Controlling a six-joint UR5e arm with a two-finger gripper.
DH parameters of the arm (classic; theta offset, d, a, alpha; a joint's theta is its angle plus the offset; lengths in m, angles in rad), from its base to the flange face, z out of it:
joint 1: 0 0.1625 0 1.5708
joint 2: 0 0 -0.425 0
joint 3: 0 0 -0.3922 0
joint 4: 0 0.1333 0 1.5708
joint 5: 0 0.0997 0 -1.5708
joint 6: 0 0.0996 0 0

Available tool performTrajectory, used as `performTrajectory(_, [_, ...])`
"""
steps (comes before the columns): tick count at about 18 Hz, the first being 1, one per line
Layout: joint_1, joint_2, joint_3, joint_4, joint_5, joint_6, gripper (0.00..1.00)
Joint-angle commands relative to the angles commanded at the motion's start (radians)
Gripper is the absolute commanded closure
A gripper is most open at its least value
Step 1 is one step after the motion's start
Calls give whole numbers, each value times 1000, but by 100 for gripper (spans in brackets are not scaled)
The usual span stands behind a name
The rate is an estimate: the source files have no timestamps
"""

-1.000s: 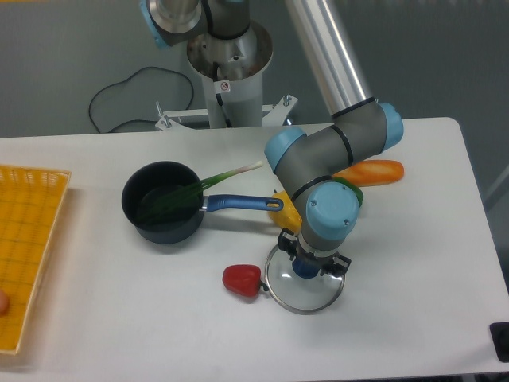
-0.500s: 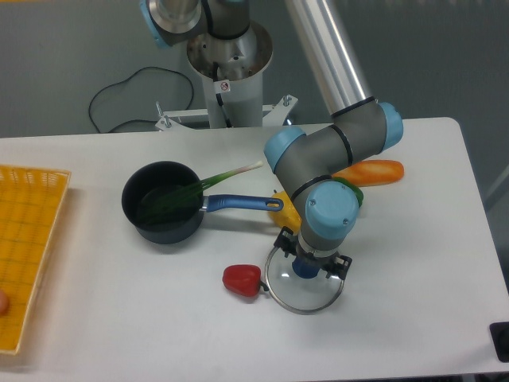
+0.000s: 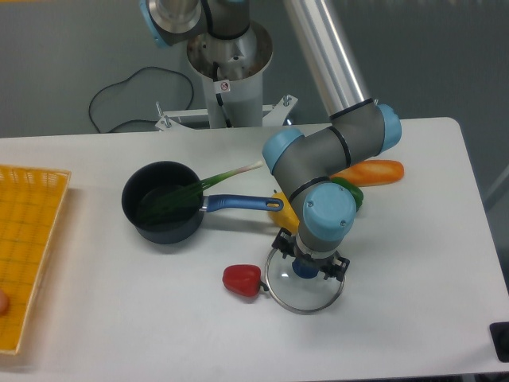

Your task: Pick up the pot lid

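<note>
My gripper (image 3: 311,253) points down over the pot lid, its fingers spread on two sides of the knob. The clear glass lid (image 3: 306,298) with a metal rim lies on the table, right of the red pepper. Its round blue knob (image 3: 305,268) shows just below and between the fingertips. No contact between fingers and knob can be made out. The gripper body and wrist hide the far part of the lid.
A black pot (image 3: 163,231) with a blue handle (image 3: 242,202) and a leek (image 3: 231,174) stands left. A red pepper (image 3: 242,280) lies beside the lid. Behind are a yellow item (image 3: 285,213), a green one (image 3: 352,191) and a carrot (image 3: 374,172). A yellow crate (image 3: 32,239) is far left.
The wrist and gripper have shifted slightly to the left above the lid. The lid and the other objects look unmoved.
</note>
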Motion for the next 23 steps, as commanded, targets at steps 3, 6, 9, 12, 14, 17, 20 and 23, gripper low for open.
performTrajectory(3, [0,0,-3,0,0,0,3])
performTrajectory(6, [0,-2,-2,0,0,5,6])
performTrajectory(9, [0,-2,-2,0,0,14,9])
performTrajectory(12, [0,-2,-2,0,0,14,28])
performTrajectory(14, [0,-2,-2,0,0,14,37])
performTrajectory(17, [0,-2,0,-2,2,12,56])
performTrajectory(20, [0,-2,6,-3,2,12,60])
performTrajectory(23, [2,5,21,-6,0,14,63])
